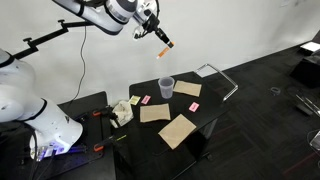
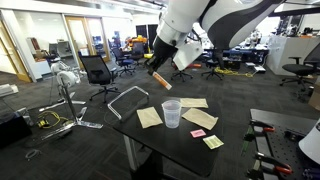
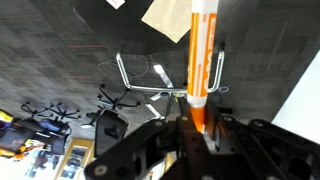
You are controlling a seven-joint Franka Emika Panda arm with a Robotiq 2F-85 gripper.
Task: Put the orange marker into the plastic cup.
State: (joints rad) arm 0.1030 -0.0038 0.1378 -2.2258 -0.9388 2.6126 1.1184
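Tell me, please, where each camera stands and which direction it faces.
An exterior view: raised, near the robot base, looking across the black table; arm and pincer show.
An exterior view: lower, facing the office chairs; forearm and pincer show.
Wrist view: behind the pincer, looking along the orange marker.
Both exterior views share the plastic cup.

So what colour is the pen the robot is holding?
Orange, with a white part along its middle. The marker shows best in the wrist view.
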